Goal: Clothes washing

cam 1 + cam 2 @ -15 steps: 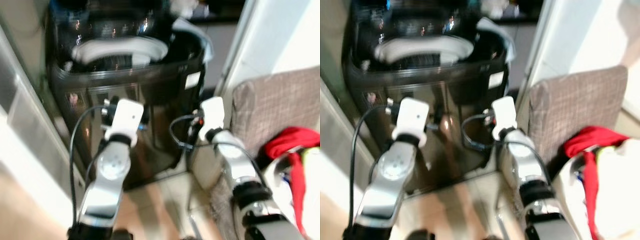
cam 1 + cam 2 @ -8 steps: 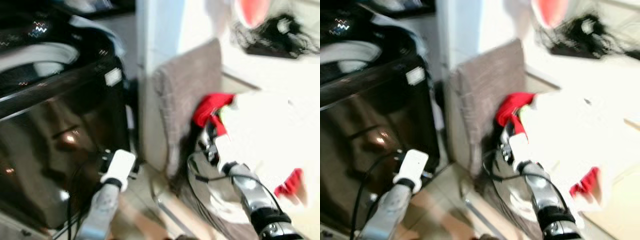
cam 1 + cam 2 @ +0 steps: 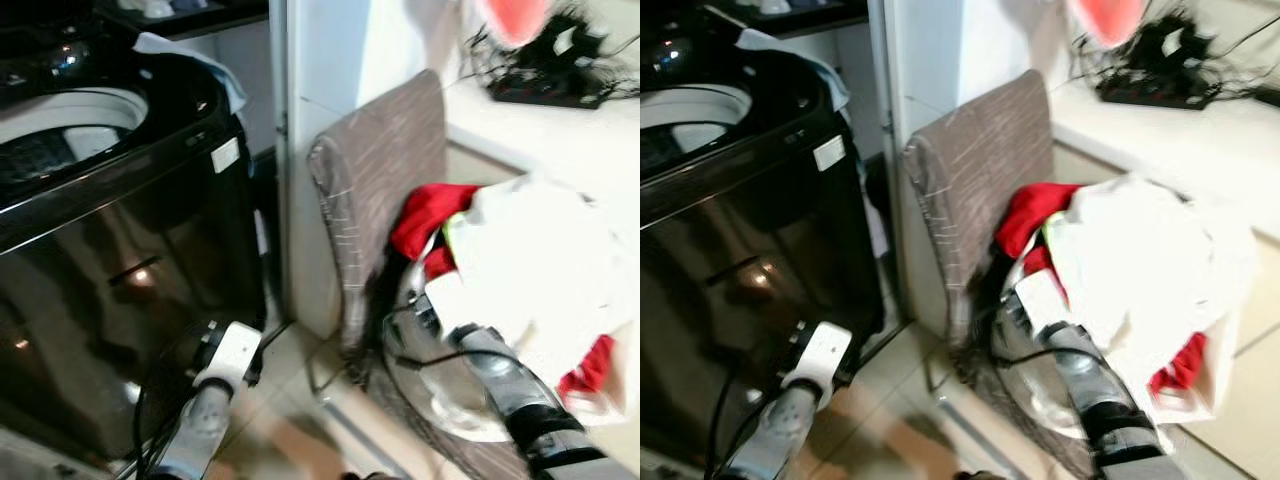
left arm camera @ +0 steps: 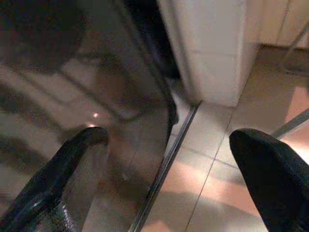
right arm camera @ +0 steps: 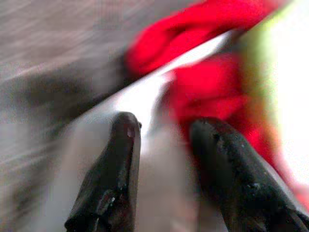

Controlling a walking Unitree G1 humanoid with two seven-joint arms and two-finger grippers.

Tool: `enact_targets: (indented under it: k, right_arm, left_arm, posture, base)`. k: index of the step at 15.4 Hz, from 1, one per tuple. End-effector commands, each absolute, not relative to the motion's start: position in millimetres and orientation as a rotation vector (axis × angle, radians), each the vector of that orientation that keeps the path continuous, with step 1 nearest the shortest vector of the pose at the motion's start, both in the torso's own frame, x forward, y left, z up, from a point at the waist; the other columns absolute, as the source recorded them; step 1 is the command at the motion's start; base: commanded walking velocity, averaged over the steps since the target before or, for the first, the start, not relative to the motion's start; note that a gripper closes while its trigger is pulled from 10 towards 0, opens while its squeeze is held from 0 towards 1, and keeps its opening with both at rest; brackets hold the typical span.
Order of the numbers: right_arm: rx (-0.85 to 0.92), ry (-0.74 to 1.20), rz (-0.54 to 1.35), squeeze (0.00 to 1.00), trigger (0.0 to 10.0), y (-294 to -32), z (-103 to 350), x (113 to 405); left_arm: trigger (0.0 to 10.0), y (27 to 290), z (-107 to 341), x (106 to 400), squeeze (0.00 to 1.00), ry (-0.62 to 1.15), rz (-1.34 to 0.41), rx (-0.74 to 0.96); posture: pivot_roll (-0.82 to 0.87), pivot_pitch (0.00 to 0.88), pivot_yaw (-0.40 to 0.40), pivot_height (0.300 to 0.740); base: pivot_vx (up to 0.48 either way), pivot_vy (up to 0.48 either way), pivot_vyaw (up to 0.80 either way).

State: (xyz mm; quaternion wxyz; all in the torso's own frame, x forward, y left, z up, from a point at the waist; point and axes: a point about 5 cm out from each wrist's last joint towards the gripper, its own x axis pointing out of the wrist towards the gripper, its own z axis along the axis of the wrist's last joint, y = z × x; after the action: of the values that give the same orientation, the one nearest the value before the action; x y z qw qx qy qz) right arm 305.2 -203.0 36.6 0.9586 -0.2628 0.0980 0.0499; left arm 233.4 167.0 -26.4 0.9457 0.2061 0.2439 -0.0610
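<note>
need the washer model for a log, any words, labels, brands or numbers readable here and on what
No text can be read in these pictures.
White sticker on the front top corner of the black washing machine: print too small and blurred to read.
Clothes pile on the chair: no print visible.

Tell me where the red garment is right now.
The red garment lies in the white basin on the robot's right, beside the brown chair back and under white clothes, just ahead of the right tool.
</note>
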Motion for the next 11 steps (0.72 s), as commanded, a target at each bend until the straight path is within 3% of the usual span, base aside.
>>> enact_targets:
  k: [1,2,3,5,10,11]
  right_arm:
    - [-0.568,0.019,-0.023,0.0,10.0,-214.6,73.6,322.4]
    - [-0.573,-0.081,-0.074,0.0,10.0,-218.8,95.6,330.0]
    - [-0.578,-0.133,-0.176,1.0,10.0,-234.7,118.2,338.6]
    - [-0.572,-0.066,-0.292,1.0,10.0,-257.1,113.7,336.5]
    - [-0.595,-0.063,-0.456,1.0,10.0,-280.2,108.3,320.9]
    - [-0.557,-0.032,-0.48,1.0,10.0,-284.3,101.1,315.7]
  left_arm:
    - [10.0,166.2,-25.1,234.1,0.0,0.479,-0.118,0.418]
    - [10.0,164.9,-24.9,234.1,0.0,0.474,-0.123,0.42]
    - [10.0,158.1,-24.6,234.7,0.0,0.445,-0.147,0.429]
    - [10.0,150.7,-22.9,238.8,0.0,0.41,-0.163,0.439]
    - [10.0,149.3,-21.0,241.2,0.0,0.385,-0.169,0.435]
    - [10.0,137.4,-12.7,243.2,0.0,0.307,-0.283,0.379]
  posture:
    - [0.0,0.0,-0.028,0.732]
    - [-0.02,0.0,-0.022,0.732]
    - [-0.03,0.0,-0.018,0.732]
    - [-0.03,0.0,-0.018,0.732]
    - [-0.04,0.006,-0.015,0.732]
    - [-0.04,0.006,-0.015,0.732]
  base:
    - [0.0,0.0,0.0]
    - [0.0,0.0,0.0]
    - [0.0,0.0,0.0]
    - [0.0,0.0,0.0]
    - [0.0,0.0,0.0]
    - [0.0,0.0,0.0]
